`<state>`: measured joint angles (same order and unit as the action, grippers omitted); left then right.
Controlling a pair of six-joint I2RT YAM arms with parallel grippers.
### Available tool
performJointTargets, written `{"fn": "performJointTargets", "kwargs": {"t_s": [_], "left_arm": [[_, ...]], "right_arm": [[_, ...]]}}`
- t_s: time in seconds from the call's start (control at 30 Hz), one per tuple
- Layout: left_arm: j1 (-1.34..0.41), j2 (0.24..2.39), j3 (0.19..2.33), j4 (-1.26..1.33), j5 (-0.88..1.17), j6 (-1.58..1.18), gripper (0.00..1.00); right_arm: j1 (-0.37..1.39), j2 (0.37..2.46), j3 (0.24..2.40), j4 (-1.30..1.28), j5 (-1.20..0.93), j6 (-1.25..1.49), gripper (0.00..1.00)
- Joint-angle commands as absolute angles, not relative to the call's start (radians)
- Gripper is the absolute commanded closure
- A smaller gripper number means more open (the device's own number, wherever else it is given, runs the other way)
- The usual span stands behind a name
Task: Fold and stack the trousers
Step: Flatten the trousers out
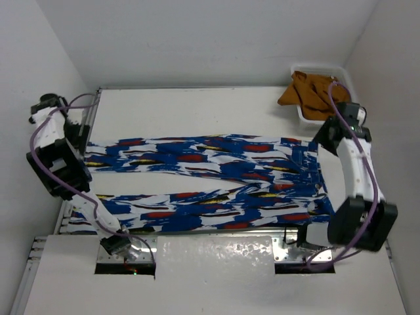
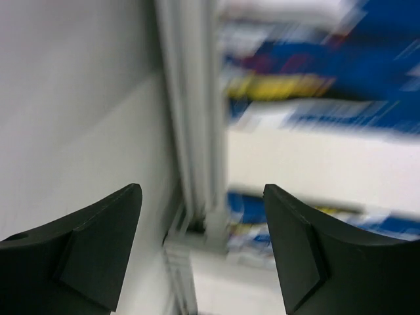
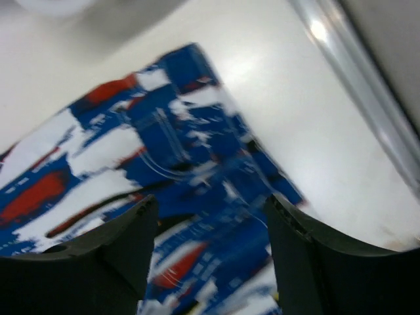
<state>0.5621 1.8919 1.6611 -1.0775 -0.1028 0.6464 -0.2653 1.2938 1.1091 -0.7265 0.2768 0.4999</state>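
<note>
The trousers [image 1: 210,177], royal blue with white, red, yellow and black patches, lie spread flat across the table, waist at the right, both legs running left. My left gripper [image 1: 77,131] is open and empty, raised by the table's left edge near the leg ends; its wrist view [image 2: 200,190] is blurred and shows the leg cuffs [image 2: 367,98]. My right gripper [image 1: 323,139] is open and empty above the waist end, with the waistband fabric [image 3: 184,151] showing between the fingers of my right gripper [image 3: 211,199].
A white bin [image 1: 341,71] with an orange-brown cloth [image 1: 312,92] stands at the back right corner. White walls close in the left, back and right sides. A metal rail [image 2: 197,131] runs along the table's left edge. The arm bases sit at the near edge.
</note>
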Motion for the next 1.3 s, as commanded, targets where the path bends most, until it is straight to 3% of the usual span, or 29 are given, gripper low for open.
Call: {"fn": "performJointTargets", "kwargs": {"t_s": [0.0,0.13,0.27,0.47,0.6,0.8,1.0,1.13,1.27], "left_arm": [[0.476,2.026,1.742,-1.034,0.024,0.525,0.27],[0.414,2.112,1.743,-0.991,0.018,0.479,0.28],[0.384,2.170,1.638,-0.862,-0.082,0.437,0.28],[0.379,2.319,1.724,-0.790,-0.144,0.400,0.28],[0.356,2.468,1.970,-0.811,-0.163,0.405,0.28],[0.336,2.657,2.308,-0.865,-0.176,0.417,0.26],[0.333,2.580,2.326,-0.845,-0.008,0.385,0.19],[0.334,2.423,2.289,-0.883,0.084,0.374,0.03],[0.362,2.206,2.200,-0.991,0.045,0.411,0.00]], "right_arm": [[-0.241,1.492,1.163,-0.631,0.131,0.494,0.38],[-0.222,1.659,1.172,-0.568,0.112,0.540,0.52],[-0.215,1.825,1.181,-0.515,0.074,0.612,0.53],[-0.201,2.005,1.277,-0.485,0.120,0.675,0.54],[-0.187,2.071,1.350,-0.431,0.158,0.703,0.54],[-0.181,2.011,1.305,-0.204,0.192,0.681,0.52],[-0.176,1.985,1.385,-0.181,0.092,0.585,0.46],[-0.175,1.861,1.372,-0.333,0.103,0.519,0.37],[-0.192,1.698,1.329,-0.524,0.195,0.503,0.27]]}}
